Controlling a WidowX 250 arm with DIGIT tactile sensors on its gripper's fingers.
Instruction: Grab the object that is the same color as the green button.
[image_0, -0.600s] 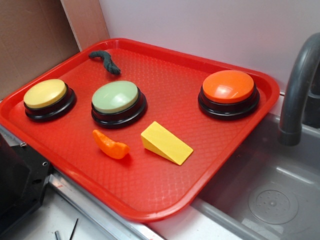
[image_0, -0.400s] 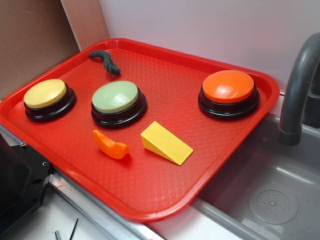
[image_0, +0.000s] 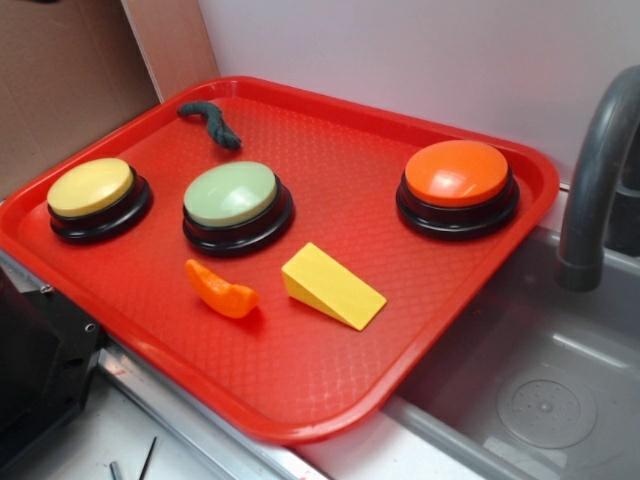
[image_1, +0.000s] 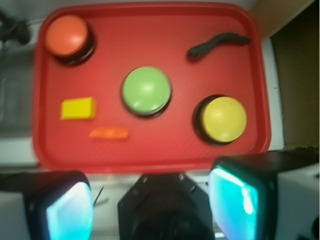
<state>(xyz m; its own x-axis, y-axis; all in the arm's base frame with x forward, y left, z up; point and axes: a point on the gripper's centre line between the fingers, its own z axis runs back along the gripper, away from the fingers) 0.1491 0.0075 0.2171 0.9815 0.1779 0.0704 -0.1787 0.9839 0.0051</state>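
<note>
**Six items on tray; gripper clear of all**

Three dome buttons and three loose pieces sit on a red tray (image_0: 470, 300). The green button (image_0: 232, 195) stands between the yellow button (image_0: 92, 188) and the orange button (image_0: 458, 174), the orange one well apart from the other two. The object (image_0: 210, 120), a dark green curved piece, lies flat near the tray's far rim in the exterior view, beyond the green button and not touching it. An orange curved piece (image_0: 222, 291) and a yellow wedge (image_0: 331, 286) lie on the near side of the green button, close to each other but apart.

Wrist view (blurred): gripper (image_1: 150, 205) is over the tray's edge, off the tray contents, fingers (image_1: 70, 212) spread wide with nothing between them. The object (image_1: 217, 44) shows near the tray's upper right corner in that view.

A grey faucet (image_0: 600, 170) and sink (image_0: 540, 400) adjoin the tray.
</note>
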